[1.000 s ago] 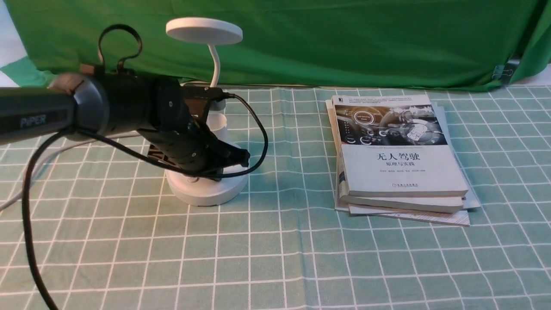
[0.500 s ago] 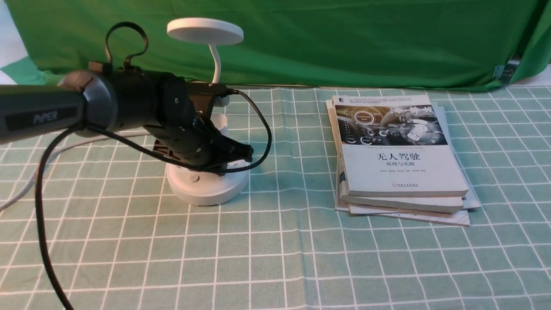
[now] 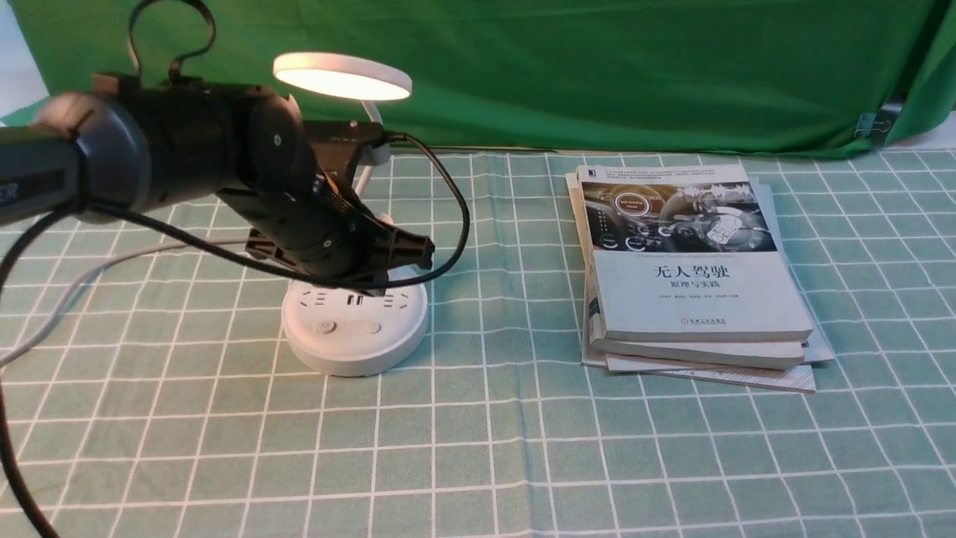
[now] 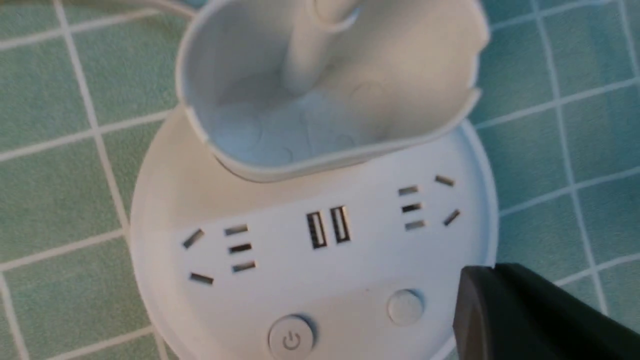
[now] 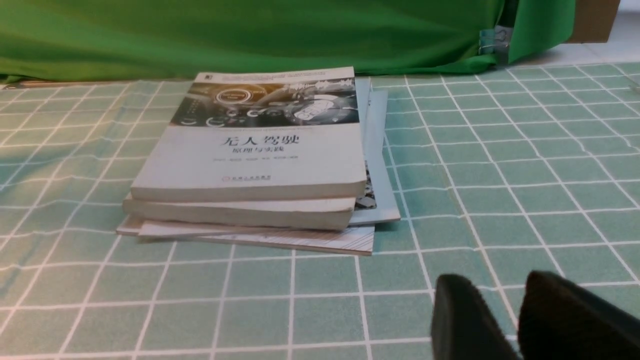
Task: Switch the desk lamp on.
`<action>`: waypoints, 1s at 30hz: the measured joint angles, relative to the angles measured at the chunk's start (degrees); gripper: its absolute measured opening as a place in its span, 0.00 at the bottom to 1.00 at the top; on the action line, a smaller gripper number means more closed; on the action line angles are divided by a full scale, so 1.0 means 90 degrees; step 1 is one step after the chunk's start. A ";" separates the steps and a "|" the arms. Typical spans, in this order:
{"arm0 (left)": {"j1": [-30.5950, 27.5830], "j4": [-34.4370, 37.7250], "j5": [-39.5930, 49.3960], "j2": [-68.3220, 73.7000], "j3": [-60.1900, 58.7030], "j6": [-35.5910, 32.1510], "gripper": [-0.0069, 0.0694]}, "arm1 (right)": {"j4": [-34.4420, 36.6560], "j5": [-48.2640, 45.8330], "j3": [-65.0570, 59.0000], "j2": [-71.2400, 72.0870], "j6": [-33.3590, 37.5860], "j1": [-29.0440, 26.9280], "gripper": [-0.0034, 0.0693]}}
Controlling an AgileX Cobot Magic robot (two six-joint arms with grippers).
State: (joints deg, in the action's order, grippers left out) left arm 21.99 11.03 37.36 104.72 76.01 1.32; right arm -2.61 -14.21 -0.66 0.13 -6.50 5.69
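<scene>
The white desk lamp [image 3: 355,332] stands at the left of the table, and its disc head [image 3: 341,75] glows. Two round buttons [image 3: 324,326] show on the base's front, below the sockets. My left gripper [image 3: 420,255] hangs just above the base's right side, shut, holding nothing. In the left wrist view its closed tips [image 4: 492,272] sit beside the plain button [image 4: 405,306], with the power button [image 4: 291,339] farther off and the cup holder [image 4: 325,100] behind. My right gripper [image 5: 502,300] hovers low over the cloth, its fingers a little apart and empty.
A stack of books [image 3: 694,261] lies right of the lamp, also near my right gripper [image 5: 250,165]. The lamp's grey cord [image 3: 112,265] trails off left. A green backdrop [image 3: 597,67] hangs along the table's far edge, held by a clip [image 3: 870,123].
The lamp head has lit up and dipped slightly. My left gripper has lifted off the base, uncovering the sockets and both buttons.
</scene>
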 joint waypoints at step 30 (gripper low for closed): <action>0.0000 0.0848 -0.1635 -0.5273 -0.4581 -0.0449 0.12 | 0.0000 0.0000 0.0000 0.0000 0.0000 0.0000 0.38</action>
State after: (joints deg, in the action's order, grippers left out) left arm 21.99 18.66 22.64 57.27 34.77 -2.72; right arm -2.61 -14.21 -0.66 0.13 -6.50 5.69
